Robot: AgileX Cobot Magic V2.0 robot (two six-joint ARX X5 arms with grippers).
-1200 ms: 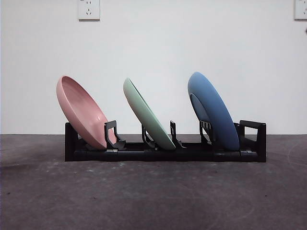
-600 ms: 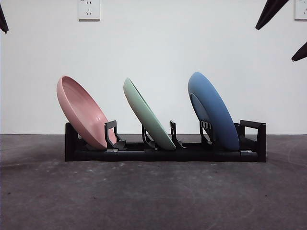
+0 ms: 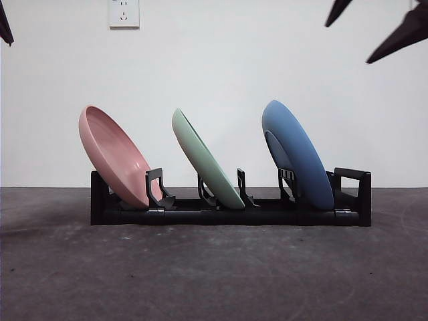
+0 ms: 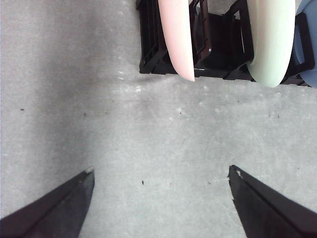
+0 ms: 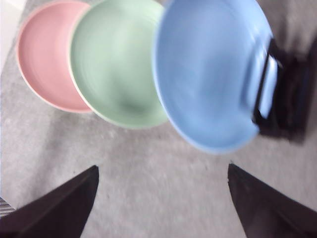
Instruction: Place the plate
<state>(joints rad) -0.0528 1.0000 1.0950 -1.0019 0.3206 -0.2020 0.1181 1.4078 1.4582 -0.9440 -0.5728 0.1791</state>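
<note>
Plates tilted leftward in black rack (image 3: 231, 215), blue plate (image 3: 297, 155) rightmost, right tool (image 5: 163, 198) wide above, left tool (image 4: 161, 198) wide.

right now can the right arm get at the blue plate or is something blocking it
Probably yes. The right gripper hangs open above the blue plate, which leans in the end slot of the rack. Nothing covers its upper rim; the green plate stands apart from it.

plain white wall (image 3: 221, 73), two power sockets (image 3: 124, 13) up top, dark grey scuffed tabletop (image 3: 214, 274), even light
</note>
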